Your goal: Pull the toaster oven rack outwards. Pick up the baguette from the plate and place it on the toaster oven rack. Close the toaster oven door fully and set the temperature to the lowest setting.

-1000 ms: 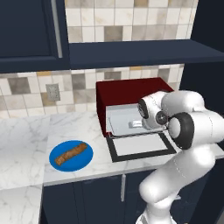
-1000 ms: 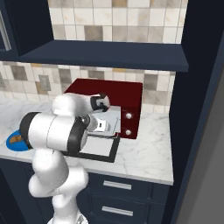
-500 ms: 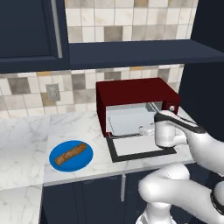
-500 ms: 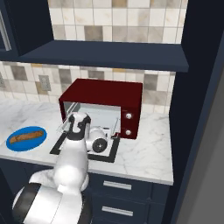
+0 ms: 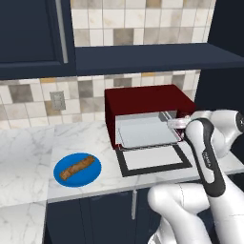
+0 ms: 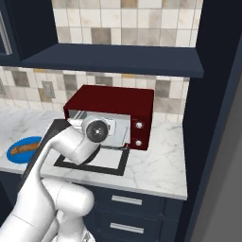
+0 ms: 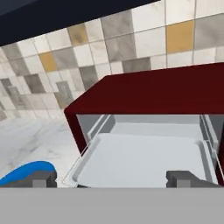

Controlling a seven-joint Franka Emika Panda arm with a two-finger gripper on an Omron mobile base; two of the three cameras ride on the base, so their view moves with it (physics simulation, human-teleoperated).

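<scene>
Two clear stretches of counter (image 5: 28,157) flank the plate (image 5: 77,170) in the left base view; the baguette (image 5: 77,167) lies on it, well apart from the toaster oven (image 5: 147,114). The toaster oven door (image 5: 152,159) lies flat open, with the toaster oven rack (image 5: 145,132) above it.

Right base view: the bent arm crosses the oven's front, its wrist at the cavity mouth.

Hand view: the hand (image 7: 116,178) faces the rack's front edge, fingertips (image 7: 186,178) spread apart, gripping nothing.
</scene>
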